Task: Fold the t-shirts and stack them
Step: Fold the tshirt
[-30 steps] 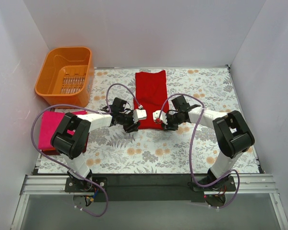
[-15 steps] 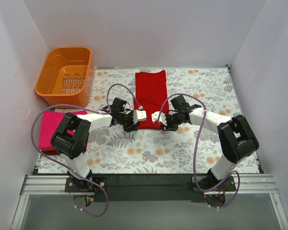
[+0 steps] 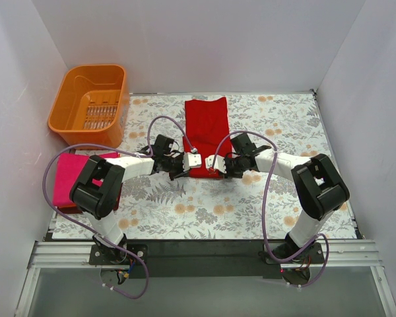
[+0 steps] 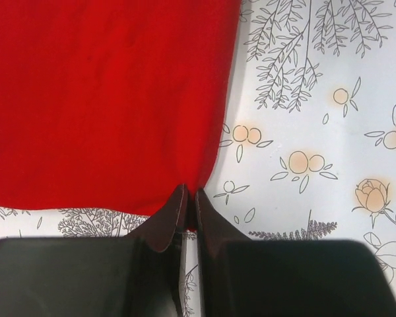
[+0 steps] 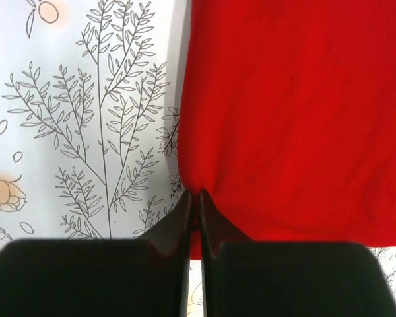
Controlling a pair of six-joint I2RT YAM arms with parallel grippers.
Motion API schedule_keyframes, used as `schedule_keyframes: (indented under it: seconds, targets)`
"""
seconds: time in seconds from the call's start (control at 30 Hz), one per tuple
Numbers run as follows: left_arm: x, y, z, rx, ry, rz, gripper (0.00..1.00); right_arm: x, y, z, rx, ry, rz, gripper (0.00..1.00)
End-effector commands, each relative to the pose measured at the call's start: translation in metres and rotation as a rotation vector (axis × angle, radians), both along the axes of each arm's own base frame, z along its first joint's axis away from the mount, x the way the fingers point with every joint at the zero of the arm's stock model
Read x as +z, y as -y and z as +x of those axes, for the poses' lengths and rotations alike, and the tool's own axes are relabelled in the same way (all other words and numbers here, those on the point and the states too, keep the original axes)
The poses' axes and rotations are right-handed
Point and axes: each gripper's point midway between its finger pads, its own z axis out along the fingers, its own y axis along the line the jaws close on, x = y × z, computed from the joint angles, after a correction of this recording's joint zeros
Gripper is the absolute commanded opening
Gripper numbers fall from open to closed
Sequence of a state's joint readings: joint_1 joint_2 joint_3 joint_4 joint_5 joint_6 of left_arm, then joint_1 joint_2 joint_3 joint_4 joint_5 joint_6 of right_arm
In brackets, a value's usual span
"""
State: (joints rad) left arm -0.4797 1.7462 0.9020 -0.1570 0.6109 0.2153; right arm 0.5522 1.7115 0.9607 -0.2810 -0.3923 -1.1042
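Only the top view shows the whole wide tabletop (image 3: 284, 198) with its grey-and-orange flower cover. It also shows the big orange plastic basket with slots (image 3: 92, 99) by the far left corner.

The bright red cloth t-shirt (image 3: 206, 125) lies flat in the middle, on the far side. It looks like a long, smooth strip, and its near end is right at the two grippers. A pink folded cloth t-shirt (image 3: 66, 175) sits at the left edge, well apart from the red one. The wrist views do not show it.

The wrist views show the pinch up close. The left gripper (image 4: 190, 198) is closed on one near corner of the red t-shirt. The right gripper (image 5: 194, 198) is closed on the other near corner.
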Motion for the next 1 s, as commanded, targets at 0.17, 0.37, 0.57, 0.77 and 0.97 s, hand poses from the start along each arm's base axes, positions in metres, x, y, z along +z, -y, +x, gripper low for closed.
schedule_keyframes:
  seconds: [0.17,0.37,0.57,0.77,0.97]
  targets:
    - [0.018,0.000,-0.005,-0.017,0.003,-0.018,0.00,0.022,0.002,0.005,-0.069,-0.002,0.008,0.01]
    - [0.082,-0.004,0.026,0.041,0.073,-0.107,0.00,0.091,-0.015,0.018,-0.091,0.063,0.138,0.01]
    - [0.124,-0.005,0.044,0.054,0.153,-0.138,0.00,0.121,-0.015,0.028,-0.108,0.095,0.159,0.01]
    - [0.134,-0.009,0.024,0.010,0.158,-0.136,0.00,0.132,-0.013,0.007,-0.057,0.066,0.166,0.01]
    - [0.133,-0.013,-0.058,-0.111,0.074,-0.095,0.00,0.129,-0.006,-0.076,0.045,-0.044,0.151,0.01]
